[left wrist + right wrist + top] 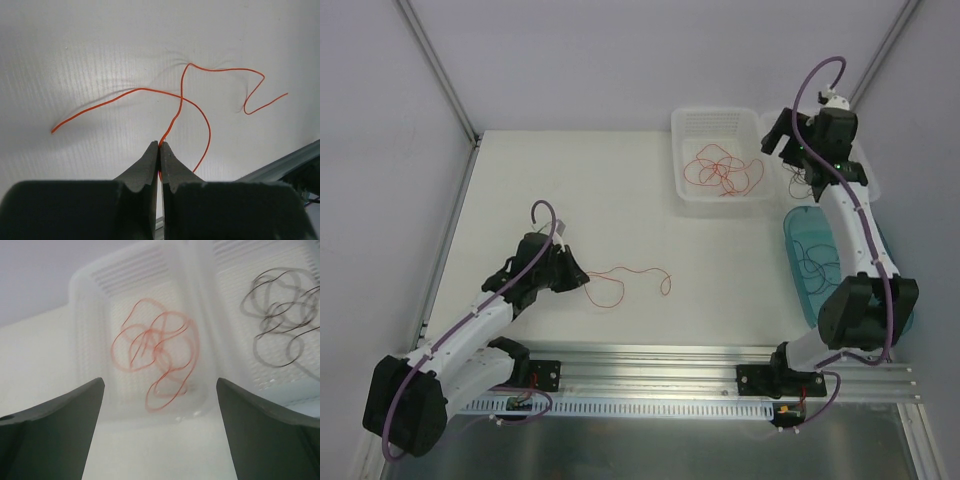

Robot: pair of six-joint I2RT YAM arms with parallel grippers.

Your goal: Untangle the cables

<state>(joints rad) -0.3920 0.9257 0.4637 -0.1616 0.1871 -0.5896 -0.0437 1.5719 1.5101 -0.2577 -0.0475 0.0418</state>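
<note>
Your left gripper (pixel 159 145) was clamped on a thin red-orange wire (pixel 220 69) lying near-left on the white table (pixel 570 180). Right gripper (pixel 160 381) hung spread wide over the far translucent plastic basket (pixel 715 112) of tangled red wires (pixel 720 168).

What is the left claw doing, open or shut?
Shut: the left gripper has its jaws pressed together, pinching the red wire at their tips.

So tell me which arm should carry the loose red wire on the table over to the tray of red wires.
Left. The left claw is shut on the loose red wire, so it can just carry it. The right claw hangs open and empty by the tray.
</note>
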